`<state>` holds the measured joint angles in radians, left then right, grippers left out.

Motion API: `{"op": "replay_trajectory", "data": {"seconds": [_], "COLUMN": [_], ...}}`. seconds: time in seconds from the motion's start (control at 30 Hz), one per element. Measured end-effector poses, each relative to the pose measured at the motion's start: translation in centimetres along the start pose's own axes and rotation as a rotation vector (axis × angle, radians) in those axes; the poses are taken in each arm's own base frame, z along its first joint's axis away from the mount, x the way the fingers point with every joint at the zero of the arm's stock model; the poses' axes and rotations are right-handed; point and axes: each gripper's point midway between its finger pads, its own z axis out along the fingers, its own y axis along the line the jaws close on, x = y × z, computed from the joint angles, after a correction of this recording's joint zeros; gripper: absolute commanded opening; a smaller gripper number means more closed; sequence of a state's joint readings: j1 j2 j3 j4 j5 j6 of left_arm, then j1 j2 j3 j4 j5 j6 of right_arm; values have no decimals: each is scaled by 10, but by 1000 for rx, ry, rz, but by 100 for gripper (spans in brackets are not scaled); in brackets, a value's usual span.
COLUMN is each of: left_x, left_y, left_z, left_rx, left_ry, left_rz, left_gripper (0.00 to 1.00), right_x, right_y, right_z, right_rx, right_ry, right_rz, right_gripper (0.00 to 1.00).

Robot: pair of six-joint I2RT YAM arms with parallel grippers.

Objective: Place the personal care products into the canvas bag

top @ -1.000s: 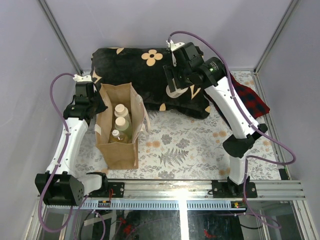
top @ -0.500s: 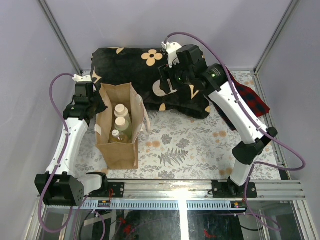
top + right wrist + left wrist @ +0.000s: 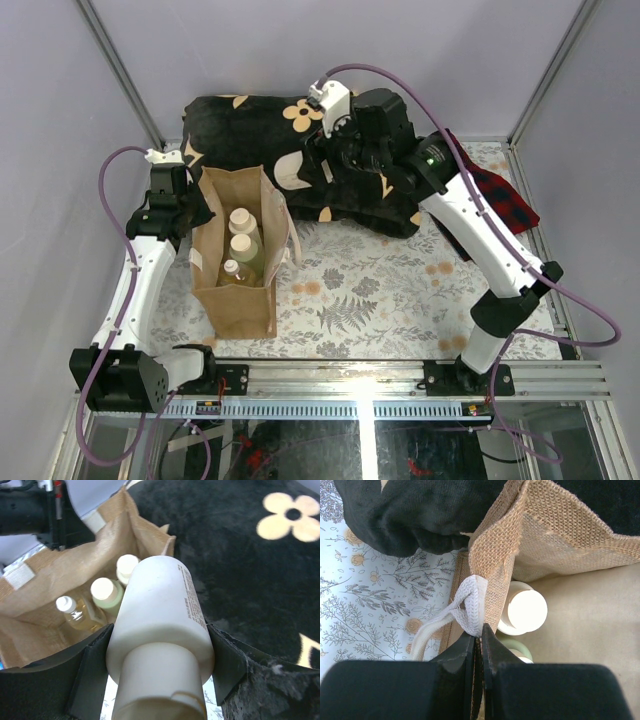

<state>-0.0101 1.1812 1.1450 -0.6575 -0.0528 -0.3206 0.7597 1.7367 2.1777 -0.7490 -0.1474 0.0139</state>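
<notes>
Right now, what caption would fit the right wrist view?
Right claw grips a cream bottle; beyond it, the canvas bag holds three more bottles.

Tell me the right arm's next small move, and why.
Probably carry the cream bottle across to the canvas bag until it hangs above the opening. The right gripper grips it over the black floral cloth, short of the bag, whose rim the left gripper pinches.

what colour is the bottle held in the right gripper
The bottle is cream-white with small print down one side; clearest in the right wrist view.
</notes>
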Motion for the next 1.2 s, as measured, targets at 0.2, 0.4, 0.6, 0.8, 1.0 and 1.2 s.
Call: {"op": "replay_trajectory", "data": {"seconds": [0.2,0.4,0.6,0.8,1.0,1.2], "left_x": [-1,-1,-1,-1,-1,-1], "left_y": [0,0,-1,-1,-1,-1], "left_z": [0,1,1,1,1,1], "left_rx": [2,2,3,3,3,3], "left_ry": [-4,-5,-6,-6,-6,-6], "left_rz": [-1,-1,-1,-1,-1,-1], "left_gripper": [0,0,0,0,0,0], "right_x": [-1,2,33,75,104,109], "right_y": [40,74,91,96,101,103], "right_z": [3,20,54,85,102,108], "right_rx": [-117,-227,-279,-281,-273,-252], "right_ry": [-7,-7,81,202,292,307], "right_rz": [-47,-77,-82,-93,-115,-156], "right_gripper": [22,22,21,21,21,21]}}
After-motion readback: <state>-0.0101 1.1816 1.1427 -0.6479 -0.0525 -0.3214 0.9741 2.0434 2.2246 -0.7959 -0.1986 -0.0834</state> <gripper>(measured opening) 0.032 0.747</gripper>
